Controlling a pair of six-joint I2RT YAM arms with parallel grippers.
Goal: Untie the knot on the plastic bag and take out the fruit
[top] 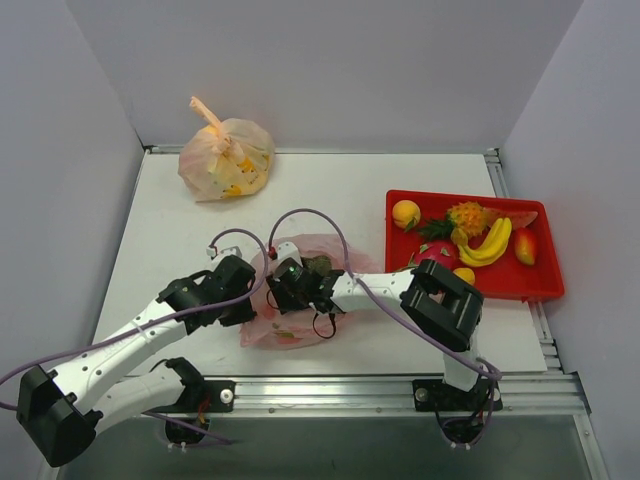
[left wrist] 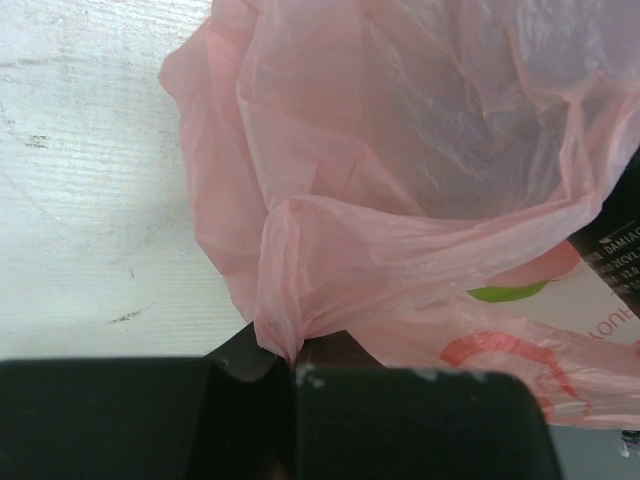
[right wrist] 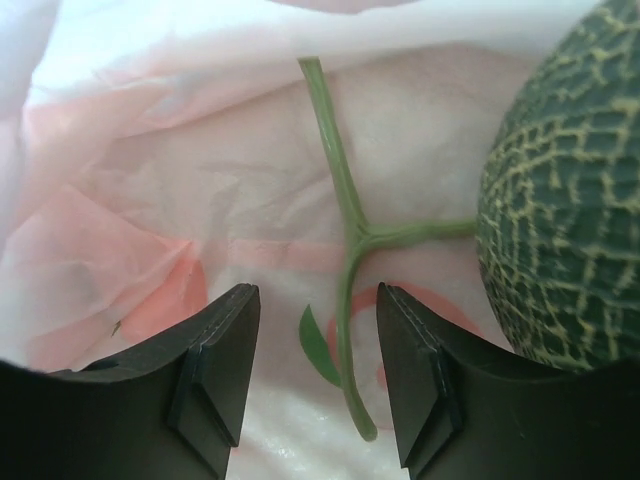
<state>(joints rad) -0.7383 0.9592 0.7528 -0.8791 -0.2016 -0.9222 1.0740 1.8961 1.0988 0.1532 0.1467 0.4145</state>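
The pink plastic bag (top: 290,325) lies open near the table's front; no knot shows on it. My left gripper (top: 250,292) is shut on a bunched fold of the bag's rim (left wrist: 290,330) and holds the mouth open. My right gripper (top: 292,288) is inside the bag, open and empty (right wrist: 315,300). The green netted melon (right wrist: 565,190) lies just to its right, and the melon's thin stem (right wrist: 345,200) runs between the jaws without touching them. The melon shows dark in the top view (top: 318,267). A pineapple (top: 465,215), a banana bunch (top: 490,243) and a dragon fruit (top: 437,252) lie in the red tray (top: 540,288).
The red tray at the right also holds an orange (top: 406,213), a watermelon slice (top: 520,218) and other small fruit. A tied yellowish-orange bag (top: 225,160) sits at the back left. Grey walls close the table's sides and back.
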